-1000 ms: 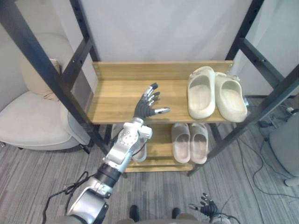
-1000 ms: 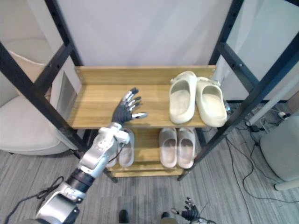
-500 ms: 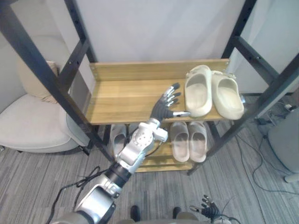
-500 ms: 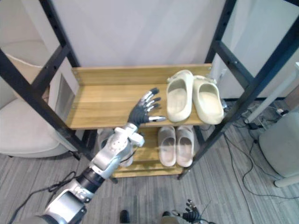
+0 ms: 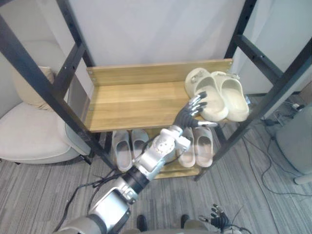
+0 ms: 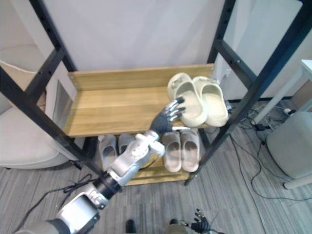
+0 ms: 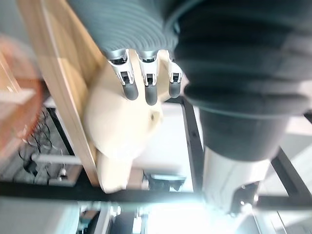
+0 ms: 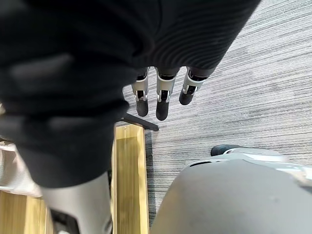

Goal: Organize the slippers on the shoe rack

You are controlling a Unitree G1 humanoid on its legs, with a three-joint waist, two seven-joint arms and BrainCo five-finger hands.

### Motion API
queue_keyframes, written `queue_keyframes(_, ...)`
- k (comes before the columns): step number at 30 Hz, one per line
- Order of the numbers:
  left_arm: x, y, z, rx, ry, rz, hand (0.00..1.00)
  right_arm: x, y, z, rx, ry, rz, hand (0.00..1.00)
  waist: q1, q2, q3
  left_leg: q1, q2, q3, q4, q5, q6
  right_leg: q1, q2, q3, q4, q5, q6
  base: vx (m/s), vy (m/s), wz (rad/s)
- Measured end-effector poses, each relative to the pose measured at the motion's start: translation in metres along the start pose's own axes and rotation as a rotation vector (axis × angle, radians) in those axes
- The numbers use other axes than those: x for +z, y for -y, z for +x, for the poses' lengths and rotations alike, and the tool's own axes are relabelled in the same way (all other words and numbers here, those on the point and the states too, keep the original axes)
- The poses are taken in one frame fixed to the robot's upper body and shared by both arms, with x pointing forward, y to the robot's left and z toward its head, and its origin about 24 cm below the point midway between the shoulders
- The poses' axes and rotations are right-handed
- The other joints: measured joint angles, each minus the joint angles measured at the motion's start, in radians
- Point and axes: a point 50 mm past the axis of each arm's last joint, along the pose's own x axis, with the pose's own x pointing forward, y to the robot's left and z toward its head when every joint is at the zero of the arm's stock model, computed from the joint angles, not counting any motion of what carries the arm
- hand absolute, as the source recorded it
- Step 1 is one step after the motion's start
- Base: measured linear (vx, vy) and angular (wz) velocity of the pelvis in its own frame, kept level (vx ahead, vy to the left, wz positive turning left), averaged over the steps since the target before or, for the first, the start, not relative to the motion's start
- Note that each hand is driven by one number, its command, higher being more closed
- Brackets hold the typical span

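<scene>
Hanging low over the floor (image 8: 234,73), our right hand (image 8: 163,95) is doing nothing, and its fingers are pointing down, straight and relaxed. We are stretching the left hand (image 5: 194,108) up past the lower shelf (image 5: 187,171), where a grey pair (image 5: 129,146) and a beige pair (image 5: 204,144) are lying side by side. This hand is going toward the upper shelf (image 5: 131,102) of the shoe rack (image 5: 146,73). Its fingers are straight and spread apart, holding nothing.

We are judging that the step in hand is the reach for the cream slippers (image 5: 229,97). They are sitting close together at the right end of the upper shelf. The fingertips are lying over the near end of the left slipper of this pair, but we cannot tell if they are touching it. The next move is probably asking us to lower the fingers onto that slipper and curl them round its edge, or slide it. We should do this gently, so the other slipper is not pushed off the right end.
</scene>
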Motion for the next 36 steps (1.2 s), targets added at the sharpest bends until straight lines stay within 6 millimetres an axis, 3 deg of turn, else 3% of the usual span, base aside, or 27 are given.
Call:
queue_keyframes(7, 0.000, 0.010, 0.005, -0.031, -0.002, -0.013, 0.00, -0.005, 0.002, -0.003, -0.004, -0.010, 0.000, 0.00, -0.009, 0.006, 0.002, -0.001, 0.003, 0.005, 0.002, 0.000, 0.001, -0.013, 0.000, 0.009, 0.017, -0.008, -0.002, 0.00, -0.005, -0.06)
queue_keyframes(11, 0.011, 0.011, 0.012, -0.044, 0.029, 0.015, 0.00, -0.006, 0.002, -0.004, -0.005, -0.013, 0.000, 0.00, -0.009, 0.006, 0.003, -0.001, 0.002, 0.005, 0.002, 0.001, 0.002, -0.012, -0.001, 0.009, 0.017, -0.008, -0.001, 0.00, 0.000, 0.00)
queue_keyframes(23, 0.021, -0.002, 0.014, 0.011, 0.069, 0.001, 0.00, -0.009, 0.002, -0.005, -0.005, -0.019, 0.002, 0.00, -0.009, 0.007, 0.002, 0.001, 0.001, -0.013, 0.005, 0.001, 0.002, 0.001, -0.002, -0.003, 0.014, -0.011, 0.001, 0.00, -0.001, 0.03)
queue_keyframes(28, 0.038, -0.005, 0.010, 0.010, 0.143, 0.007, 0.00, -0.009, 0.002, -0.005, -0.006, -0.021, 0.002, 0.00, -0.002, 0.008, 0.001, 0.000, 0.001, -0.025, 0.005, 0.002, 0.002, 0.007, -0.005, -0.020, 0.016, -0.016, -0.001, 0.01, -0.004, 0.08)
queue_keyframes(31, 0.045, -0.007, -0.003, 0.001, 0.194, -0.003, 0.00, -0.010, 0.003, -0.005, -0.008, -0.024, 0.005, 0.00, 0.001, 0.013, -0.002, 0.000, 0.001, -0.029, 0.006, 0.002, 0.002, 0.011, -0.005, -0.022, 0.015, -0.017, -0.001, 0.01, -0.001, 0.02)
queue_keyframes(36, 0.027, -0.002, -0.041, -0.087, 0.154, -0.035, 0.00, -0.016, 0.003, -0.005, 0.007, -0.053, 0.004, 0.00, 0.019, 0.019, -0.007, 0.009, 0.000, -0.058, 0.010, 0.001, 0.002, 0.044, -0.002, -0.048, -0.004, -0.018, 0.000, 0.03, -0.009, 0.16)
